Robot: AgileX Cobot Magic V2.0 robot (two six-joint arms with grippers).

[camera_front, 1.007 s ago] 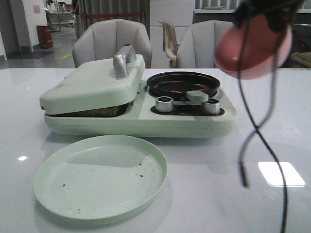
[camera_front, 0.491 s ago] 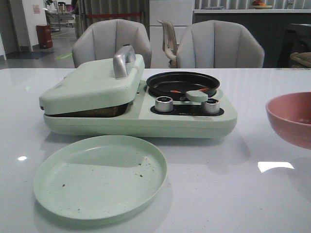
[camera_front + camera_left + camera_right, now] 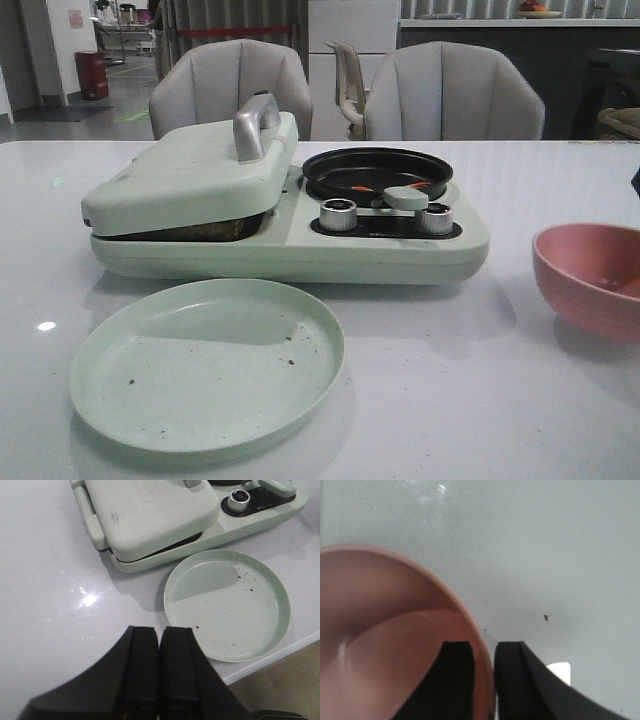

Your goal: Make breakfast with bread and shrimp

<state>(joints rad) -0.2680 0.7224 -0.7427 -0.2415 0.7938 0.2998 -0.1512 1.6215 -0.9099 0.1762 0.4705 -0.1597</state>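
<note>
One plate (image 3: 207, 365), one bowl (image 3: 590, 277), two knobs (image 3: 338, 214).

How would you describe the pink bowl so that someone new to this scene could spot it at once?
Start from the mint-green breakfast maker in the middle of the white table. Go to its right, near the front view's right edge: the pink bowl stands there, its rim between the right gripper's jaws. It is the only pink, deep dish; the green plate is flat.

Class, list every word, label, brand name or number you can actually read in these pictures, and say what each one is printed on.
None can be read.
Raised mark on the lid of the green breakfast maker: too faint to read.
Print below the knobs: too small and blurred.
Paper on the far wall: blurred.
</note>
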